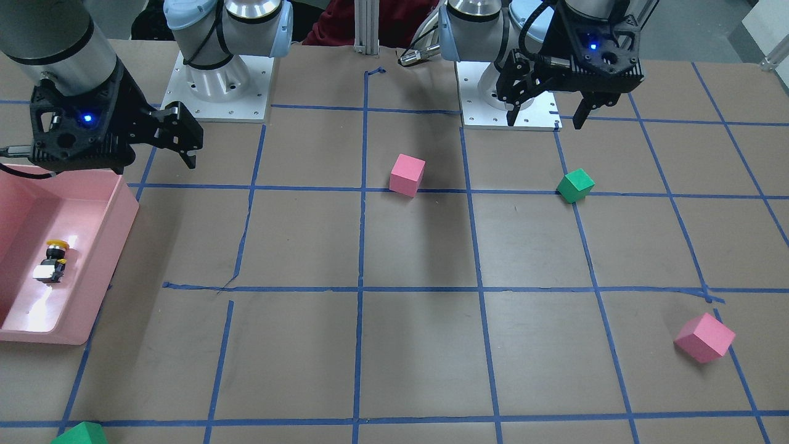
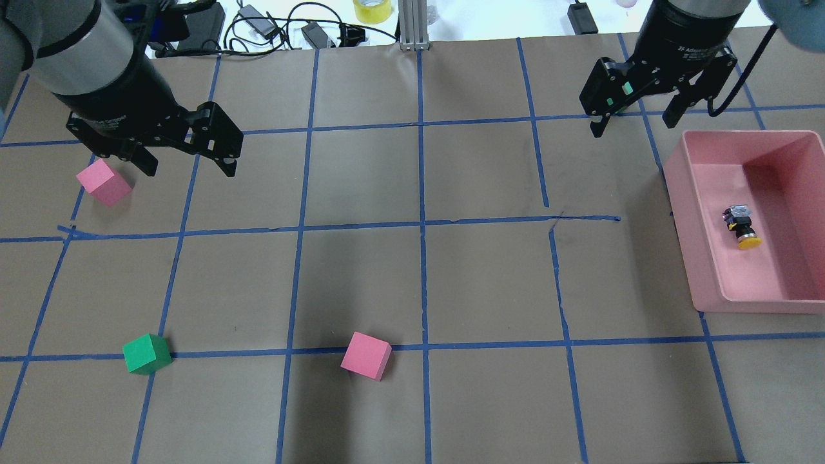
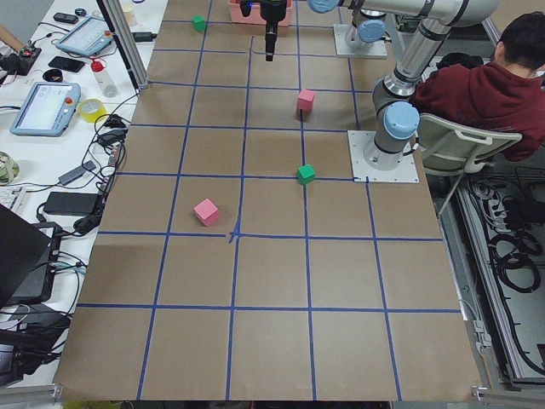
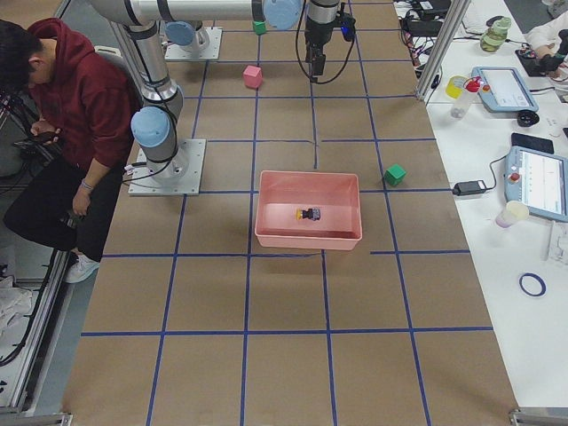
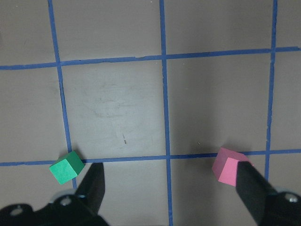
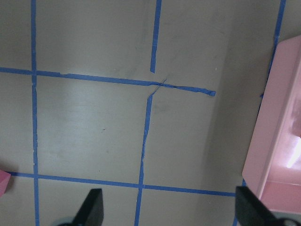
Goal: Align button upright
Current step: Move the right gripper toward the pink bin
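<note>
Two grippers hang above the table (image 2: 361, 270) on my overhead feed, both with fingers spread and holding nothing. I see the button (image 2: 741, 227) lying on its side on the floor of the pink bin (image 2: 741, 301), yellow cap toward six o'clock, base toward twelve. It sits apart from the right gripper (image 2: 632, 127), between four and five o'clock of it, past the bin's wall. The left gripper (image 2: 190, 169) is well away at the button's nine o'clock, a pink cube (image 2: 104, 182) near it.
</note>
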Controlling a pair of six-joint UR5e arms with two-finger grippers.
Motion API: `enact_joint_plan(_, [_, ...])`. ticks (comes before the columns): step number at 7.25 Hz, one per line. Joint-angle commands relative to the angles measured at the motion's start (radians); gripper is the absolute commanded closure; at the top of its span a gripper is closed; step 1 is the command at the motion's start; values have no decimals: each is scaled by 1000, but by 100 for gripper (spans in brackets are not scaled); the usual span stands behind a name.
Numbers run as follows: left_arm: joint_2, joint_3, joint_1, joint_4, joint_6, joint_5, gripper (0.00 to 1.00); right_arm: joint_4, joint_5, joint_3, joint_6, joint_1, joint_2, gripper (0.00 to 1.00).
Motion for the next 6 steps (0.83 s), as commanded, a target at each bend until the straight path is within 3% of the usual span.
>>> enact_joint_plan(1, [0, 0, -2, 0, 0, -1, 0, -11, -9, 9, 2, -2, 2, 0])
enact_joint_plan(3, [0, 0, 0, 0, 0, -1, 0, -92, -123, 13, -1, -17, 13, 0])
enact_joint_plan(5, [0, 0, -2, 0, 0, -3, 0, -172, -106, 54, -55, -157, 30, 0])
enact_joint_plan(6, [0, 0, -2, 0, 0, -3, 0, -308, -105, 123, -123, -228, 37, 0])
